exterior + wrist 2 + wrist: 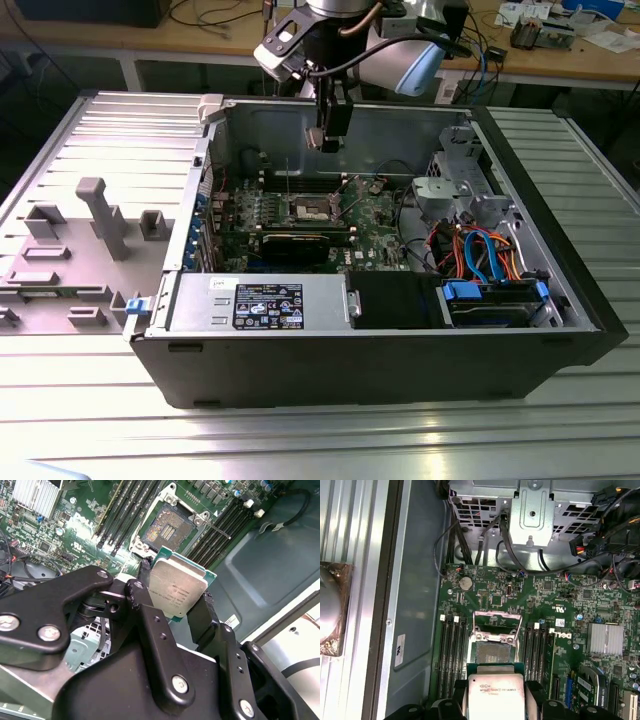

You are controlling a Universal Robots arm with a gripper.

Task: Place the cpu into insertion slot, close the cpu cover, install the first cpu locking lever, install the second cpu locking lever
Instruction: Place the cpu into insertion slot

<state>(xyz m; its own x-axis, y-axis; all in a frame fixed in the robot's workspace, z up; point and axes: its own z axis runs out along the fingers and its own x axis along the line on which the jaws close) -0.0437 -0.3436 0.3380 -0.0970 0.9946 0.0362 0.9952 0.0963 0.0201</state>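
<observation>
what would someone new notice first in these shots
The silvery cpu clamped between the black fingers in the second wrist view stands out first. Close by sits the insertion slot on the green board, with no chip in it. In the exterior view the gripper hangs over the open computer case.

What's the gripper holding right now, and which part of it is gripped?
The gripper holds the flat square silvery-topped, green-rimmed cpu, with the jaws clamped on two opposite side edges.
</observation>
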